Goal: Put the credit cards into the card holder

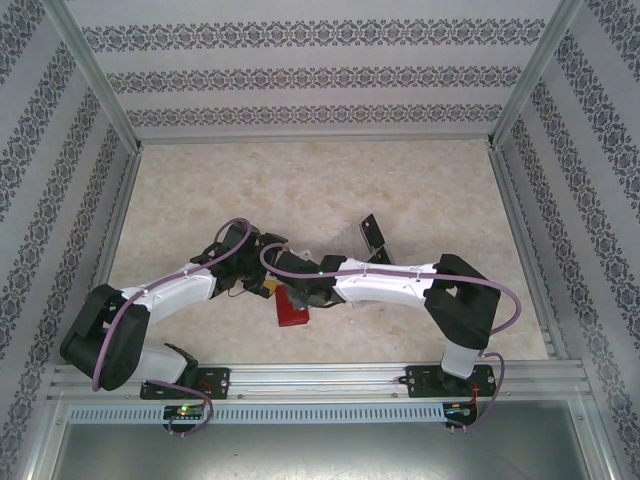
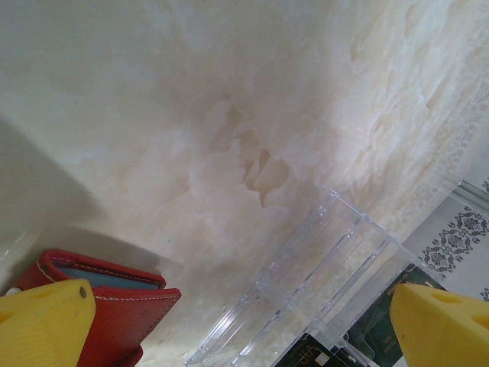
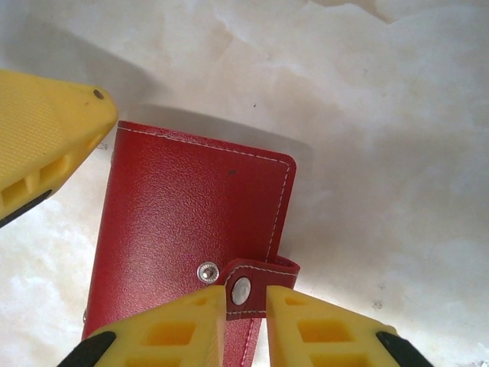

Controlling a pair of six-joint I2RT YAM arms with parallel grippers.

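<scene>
my right end effector [image 3: 245,310] hangs right over the closed red wallet [image 3: 183,206], which lies flat on the worktop [image 3: 382,115]. its jaws are narrow, with only a slim gap. the wallet's snap tab [image 3: 263,269] sits at that gap, at 6 o'clock in the right wrist view, and the cover spreads up toward 12. i cannot tell whether my fingertips touch the tab. my left end effector [image 2: 244,329] is spread wide, holding nothing. the wallet's edge lies by its finger [image 2: 46,321] at 7 o'clock, and a clear tray [image 2: 306,283] with dark cards [image 2: 367,336] lies at 5.
</scene>
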